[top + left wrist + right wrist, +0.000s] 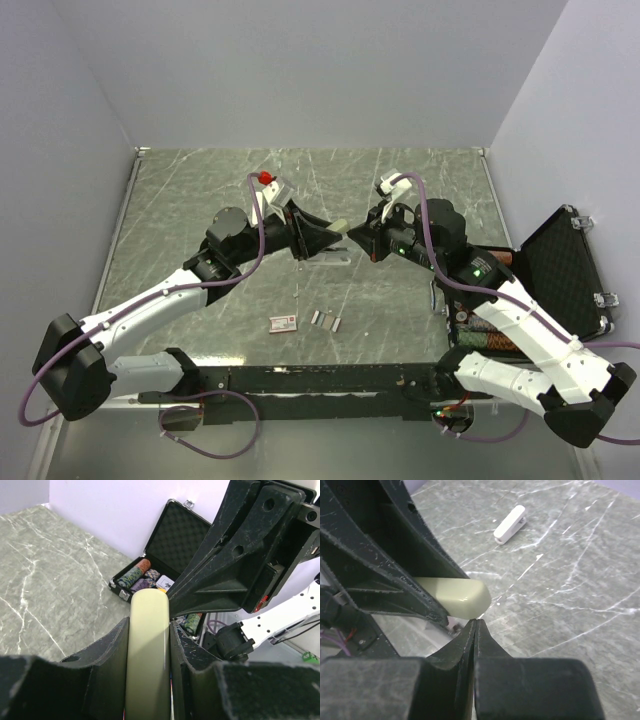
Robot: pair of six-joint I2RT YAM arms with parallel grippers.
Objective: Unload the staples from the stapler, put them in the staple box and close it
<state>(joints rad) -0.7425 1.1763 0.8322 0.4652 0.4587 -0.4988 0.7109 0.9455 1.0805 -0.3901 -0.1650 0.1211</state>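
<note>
My left gripper is shut on the stapler and holds it above the table's middle. In the left wrist view the olive-pale stapler body is clamped between both fingers, its rounded end pointing away. My right gripper is shut, its fingertips touching just under the stapler's rounded end; the right gripper shows nothing between its pads. Short silver staples lie on the table near the front.
A small red-and-white flat box lies beside the staples. A small white piece lies on the marble table. An open black case with poker chips stands at the right.
</note>
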